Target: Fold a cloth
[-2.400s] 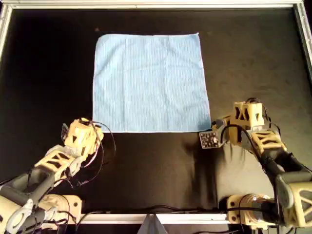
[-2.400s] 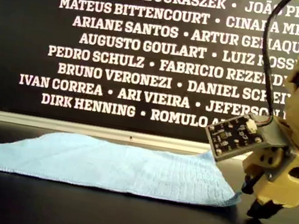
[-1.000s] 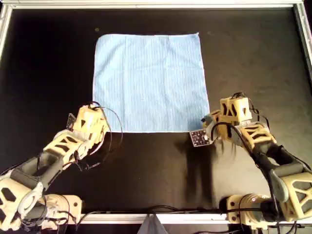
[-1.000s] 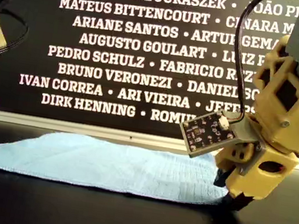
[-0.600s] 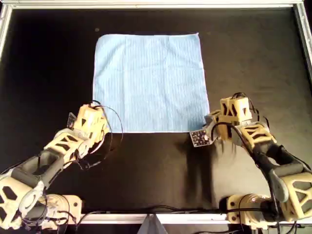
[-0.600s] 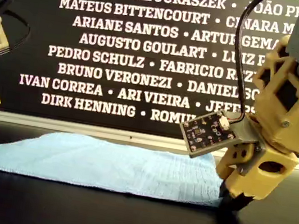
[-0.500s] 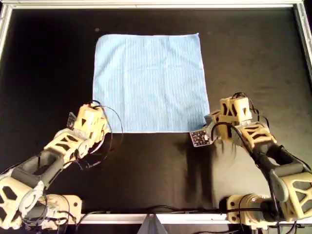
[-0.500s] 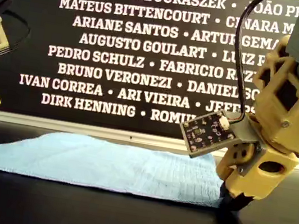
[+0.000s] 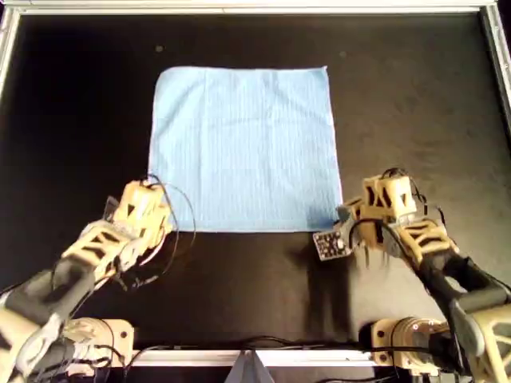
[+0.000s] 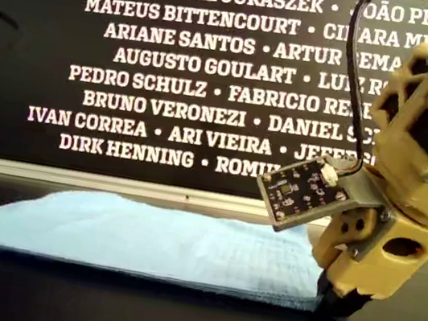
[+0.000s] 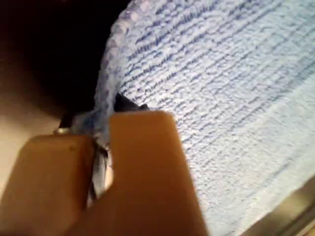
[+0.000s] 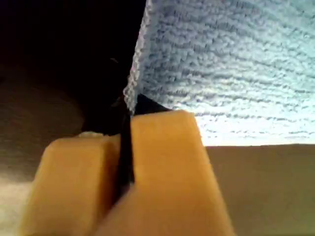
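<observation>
1. Compared with the overhead view half a second back, the cloth (image 9: 243, 148) has slid toward that view's bottom edge: its far edge sits lower on the black table (image 9: 415, 96) and its near edge lies closer to the arm bases. Both grippers have drawn back with it.
2. Cloth position: spread flat and unfolded on the table, centre of the overhead view, slightly toward its top. In the exterior view the near edge is raised just off the surface at the corner on that view's right.
3. Left gripper (image 11: 101, 142): pressed together on the near corner at the overhead view's left; fabric is bunched between the fingers (image 11: 142, 162).
4. Right gripper (image 12: 127, 147): pressed together on the other near corner, with only a thin margin of hem caught.
5. Step in hand, as judged: lift both near corners and carry them over to the far edge.
6. Raise both grippers evenly, at matched height and speed, so the fold line stays straight.
7. Keep the near edge lightly taut between the grippers; avoid further dragging.
8. Risk: the right gripper's shallow bite may slip under tension.
</observation>
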